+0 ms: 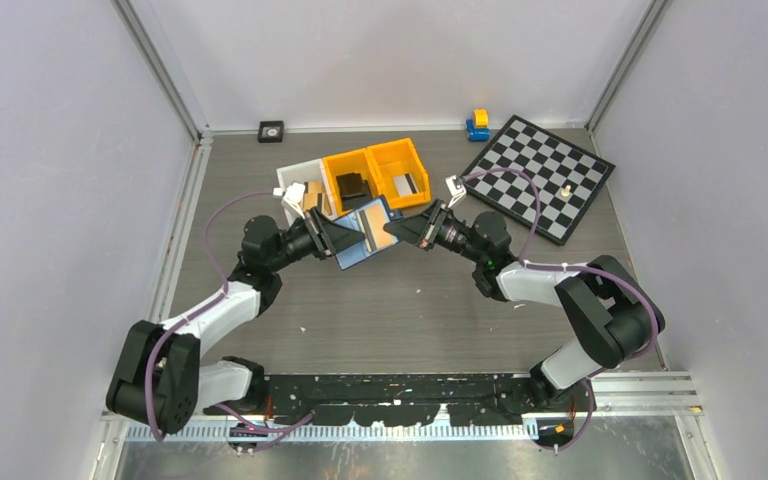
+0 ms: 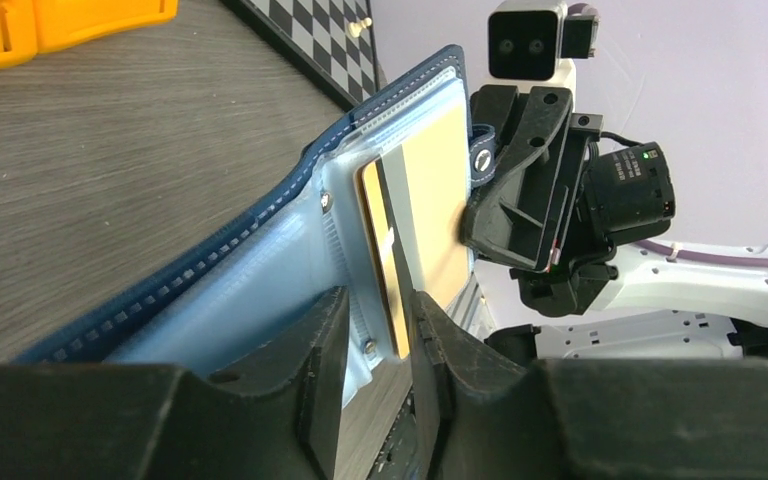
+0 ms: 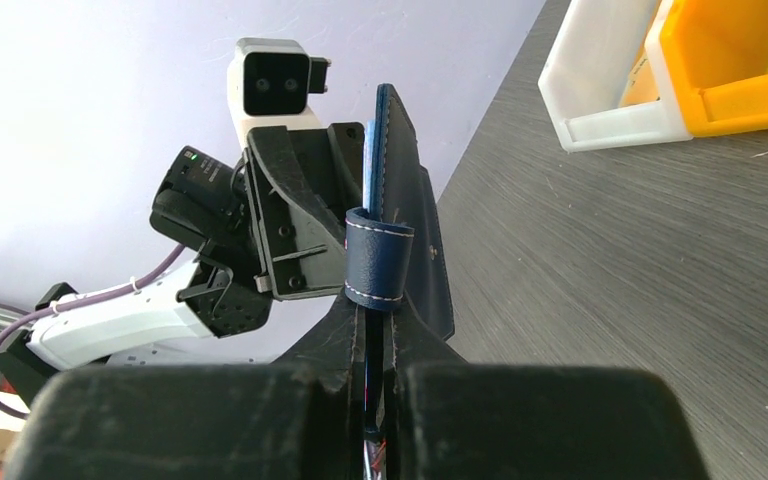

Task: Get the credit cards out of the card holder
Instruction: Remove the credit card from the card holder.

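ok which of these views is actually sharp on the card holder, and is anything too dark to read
Left wrist view: card holder and tan card crisp, left tool a dark soft mass up close. Right wrist view: snap tab sharp, right tool black and featureless below. Top external view: even light, faint shadows, holder small.

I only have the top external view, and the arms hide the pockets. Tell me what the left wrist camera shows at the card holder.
Observer: A gold card with a dark stripe stands in the card holder's clear pocket. Its near edge sits between the left jaws, but I can't tell whether they pinch it.
Operator: Now report the right wrist view.
Observer: The right jaws are shut on the holder's edge, just below its snap tab.
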You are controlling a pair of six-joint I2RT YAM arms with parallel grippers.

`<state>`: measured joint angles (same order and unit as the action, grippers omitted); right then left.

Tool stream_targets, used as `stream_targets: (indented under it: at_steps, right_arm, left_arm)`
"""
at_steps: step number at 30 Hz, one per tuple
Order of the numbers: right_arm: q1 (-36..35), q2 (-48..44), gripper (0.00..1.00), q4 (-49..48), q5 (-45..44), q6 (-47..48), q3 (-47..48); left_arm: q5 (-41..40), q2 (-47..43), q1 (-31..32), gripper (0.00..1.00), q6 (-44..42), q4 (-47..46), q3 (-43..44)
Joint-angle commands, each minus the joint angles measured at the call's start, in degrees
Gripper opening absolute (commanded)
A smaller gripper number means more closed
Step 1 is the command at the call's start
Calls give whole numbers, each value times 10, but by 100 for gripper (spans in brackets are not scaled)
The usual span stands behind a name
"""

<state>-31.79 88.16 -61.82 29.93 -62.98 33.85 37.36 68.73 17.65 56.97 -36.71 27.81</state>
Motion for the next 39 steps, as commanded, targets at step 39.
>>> stream_targets:
  at_steps: [39]
  right_arm:
    - [-2,-25,6,-72,2,-12,0]
  left_arm:
    - [-22,-16,-2,38,-32,13,-4]
